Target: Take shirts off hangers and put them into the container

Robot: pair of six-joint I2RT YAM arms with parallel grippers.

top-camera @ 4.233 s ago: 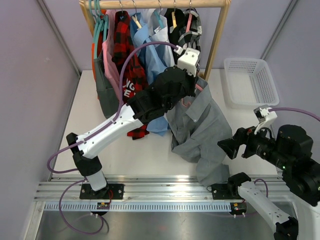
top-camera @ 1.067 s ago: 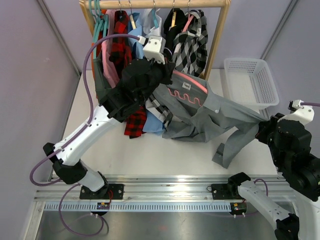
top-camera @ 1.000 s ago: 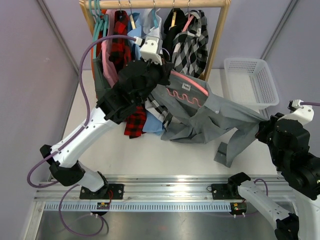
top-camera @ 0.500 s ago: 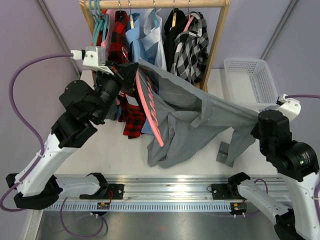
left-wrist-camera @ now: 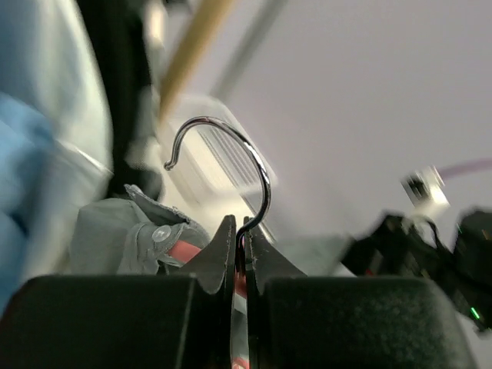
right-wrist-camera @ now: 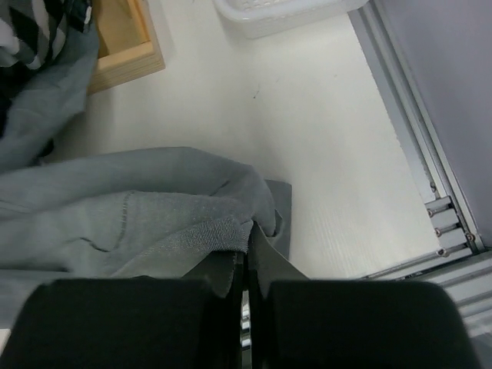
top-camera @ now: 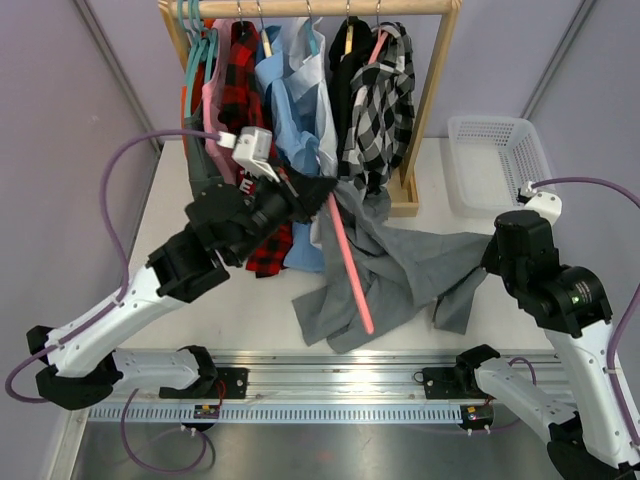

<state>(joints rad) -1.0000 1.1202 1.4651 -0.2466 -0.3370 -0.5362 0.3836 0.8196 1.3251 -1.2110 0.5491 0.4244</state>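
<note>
Left jaws clench the pink hanger (top-camera: pixel 350 272); right jaws at 3 o'clock pinch the grey shirt (top-camera: pixel 402 262), probably to drag it off.

The grey shirt (top-camera: pixel 405 262) is plain, the pink hanger (top-camera: pixel 349 268) bright with a silver hook (left-wrist-camera: pixel 267 196). Other colours: a red-and-black check shirt (top-camera: pixel 243 70), a light blue shirt (top-camera: pixel 285 95), a black-and-white check shirt (top-camera: pixel 385 95) and teal hangers (top-camera: pixel 192 55) — against a tan wooden rail (top-camera: pixel 432 100). The basket (top-camera: pixel 453 165) is white lattice, the table (top-camera: pixel 260 320) off-white.
</note>
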